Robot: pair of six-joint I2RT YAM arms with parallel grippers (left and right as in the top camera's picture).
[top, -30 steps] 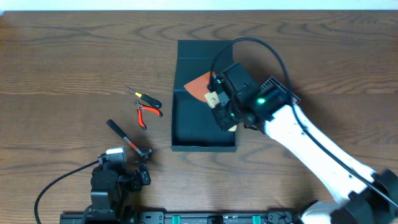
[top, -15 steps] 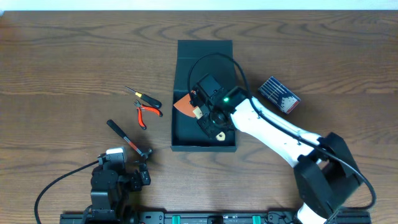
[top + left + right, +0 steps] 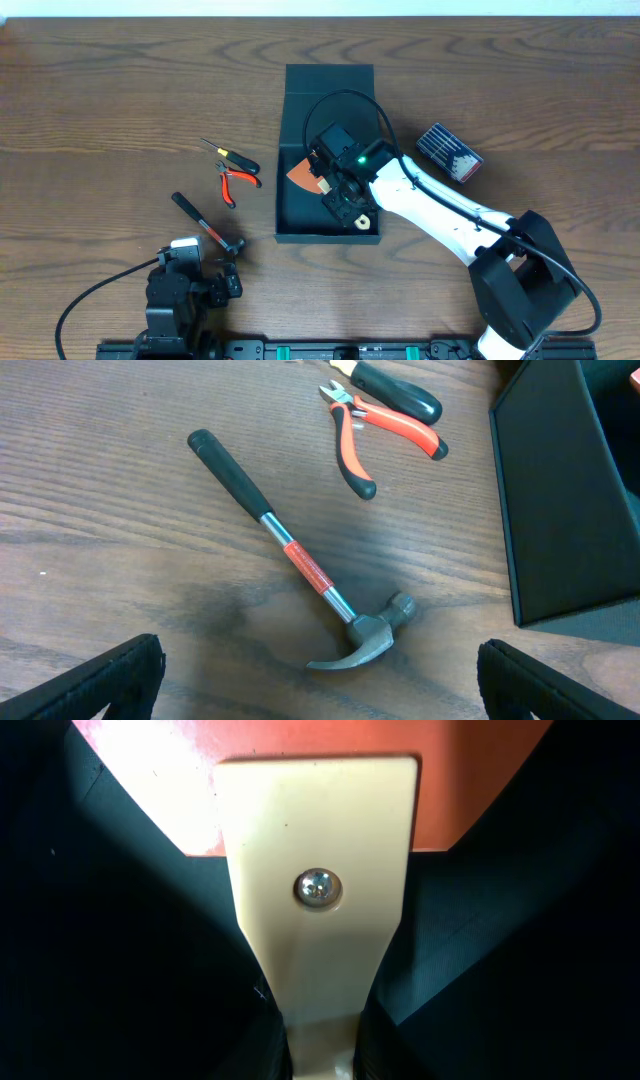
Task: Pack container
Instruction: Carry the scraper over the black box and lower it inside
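The container (image 3: 300,216) is a dark teal-black box in mid-table, its flap lid (image 3: 328,95) open toward the far side. My right gripper (image 3: 338,188) is inside it, shut on a scraper with an orange blade (image 3: 298,174) and a cream handle. In the right wrist view the handle (image 3: 315,920) runs between my fingers (image 3: 320,1045), the blade (image 3: 300,770) lies ahead, and the dark box floor (image 3: 120,940) is all around. My left gripper (image 3: 320,695) is open and empty just above the table, in front of a hammer (image 3: 300,565).
Left of the container lie the hammer (image 3: 205,228), red-handled pliers (image 3: 236,182) and a black-handled screwdriver (image 3: 232,155). A small dark case of bits (image 3: 449,152) lies to its right. The container's left wall (image 3: 560,500) shows at the right of the left wrist view.
My right gripper has moved left and down into the container with the scraper, leaving the bit case uncovered. The left arm has not moved.
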